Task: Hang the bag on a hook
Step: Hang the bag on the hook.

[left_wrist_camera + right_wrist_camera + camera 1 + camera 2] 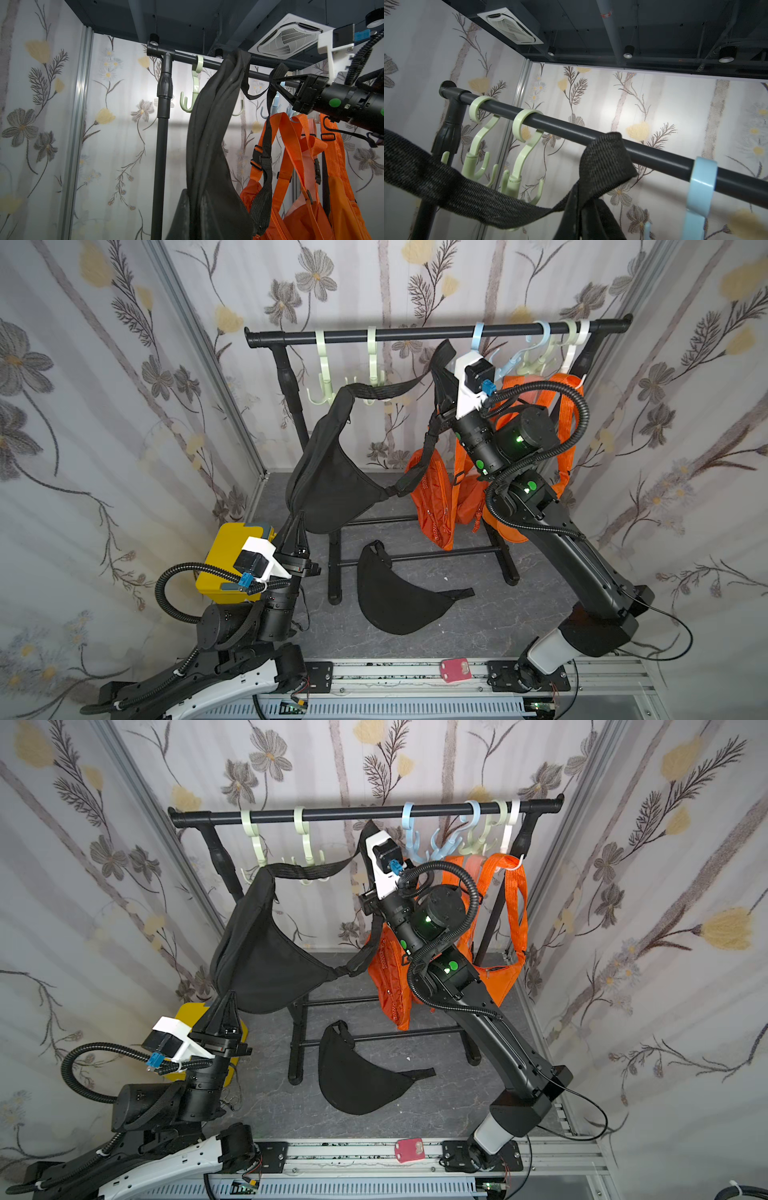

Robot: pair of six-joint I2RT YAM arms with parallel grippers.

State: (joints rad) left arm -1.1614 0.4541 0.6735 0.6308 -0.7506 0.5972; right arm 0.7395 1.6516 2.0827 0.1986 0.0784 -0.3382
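The black bag (332, 477) hangs in front of the rack's left half, seen in both top views (266, 952). My left gripper (300, 522) points up and is shut on the bag's bottom edge; in the left wrist view its fingers (182, 209) flank the fabric. My right gripper (444, 354) is raised just under the rail and is shut on the bag's black strap (604, 158). The strap (390, 387) runs slack from the bag's top across the prongs of a green hook (374, 373) (525, 149). Whether it rests on a prong I cannot tell.
The black rail (415, 333) carries another green hook (323, 373), blue hooks (702, 187) and pale ones at the right. Orange bags (436, 497) hang behind my right arm. A second black bag (399, 597) lies on the floor. A yellow box (224, 556) sits beside my left arm.
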